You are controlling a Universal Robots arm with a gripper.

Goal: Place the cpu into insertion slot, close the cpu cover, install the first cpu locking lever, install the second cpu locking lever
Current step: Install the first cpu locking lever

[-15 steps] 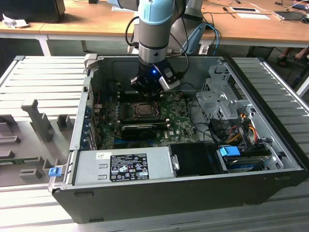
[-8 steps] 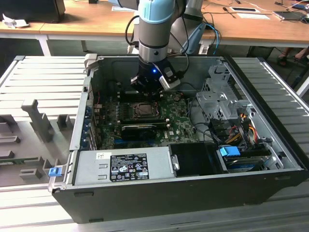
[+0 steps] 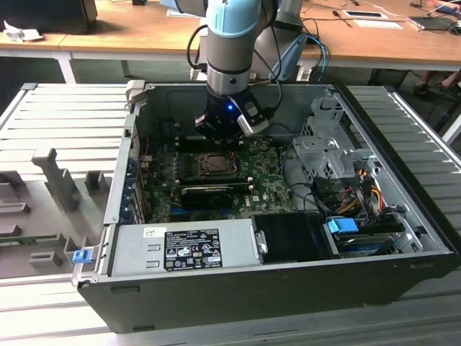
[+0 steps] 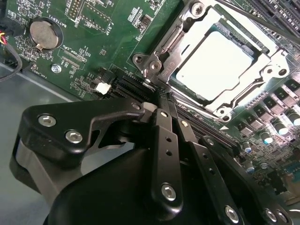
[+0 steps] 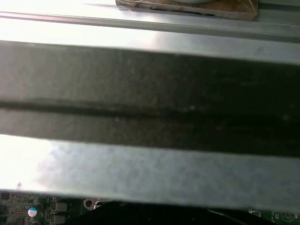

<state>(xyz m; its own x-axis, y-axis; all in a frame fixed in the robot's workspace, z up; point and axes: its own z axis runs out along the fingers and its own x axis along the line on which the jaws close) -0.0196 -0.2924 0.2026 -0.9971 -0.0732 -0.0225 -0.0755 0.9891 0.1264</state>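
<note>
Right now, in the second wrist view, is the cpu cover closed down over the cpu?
Yes, the cpu cover lies flat as a metal frame around the cpu, whose silver top shows through its cut-out centre.

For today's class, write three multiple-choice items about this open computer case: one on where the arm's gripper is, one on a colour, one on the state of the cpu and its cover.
1. Where is the gripper?
A. Over the power supply
B. Just beside the cpu socket
C. Outside the case

2. What colour is the circuit board?
A. Green
B. Red
C. White

3. What is the state of the cpu?
A. Held in the gripper
B. Lying on the table outside the case
C. Seated in the insertion slot with the cpu cover down around it

Answers:
1 B: in the second wrist view the fingertips sit at the socket's corner.
2 A: the board shows green in the exterior view and in the second wrist view.
3 C: the metal frame lies flat around the chip's silver top.
</note>
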